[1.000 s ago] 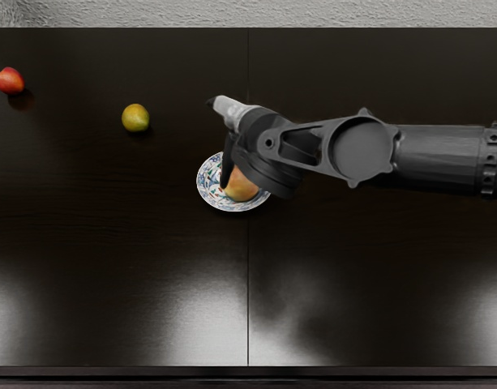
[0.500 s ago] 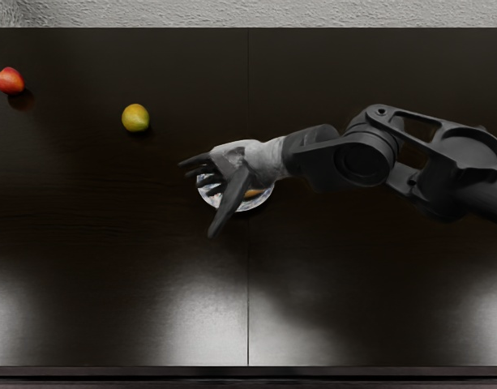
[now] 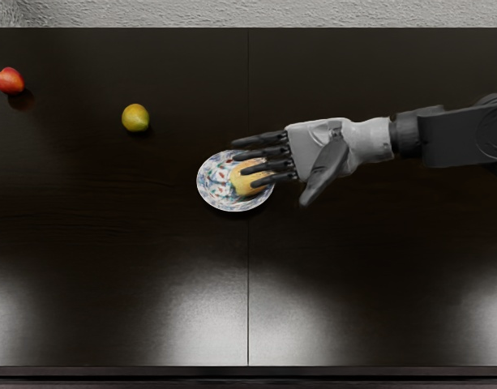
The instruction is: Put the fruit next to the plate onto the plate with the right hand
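Dim render; dark table [image 3: 86, 211], pale glare patches along near edge; soft shadows, light probably overhead; sharp.

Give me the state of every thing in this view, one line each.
right hand: open, fingers spread, holding nothing, reaching over the plate.
plate: flat on the table, carrying one fruit.
orange-yellow fruit: lying on the plate, partly hidden by the fingers.
yellow-green fruit: on the table, apart from the plate.
red fruit: on the table, far left corner.
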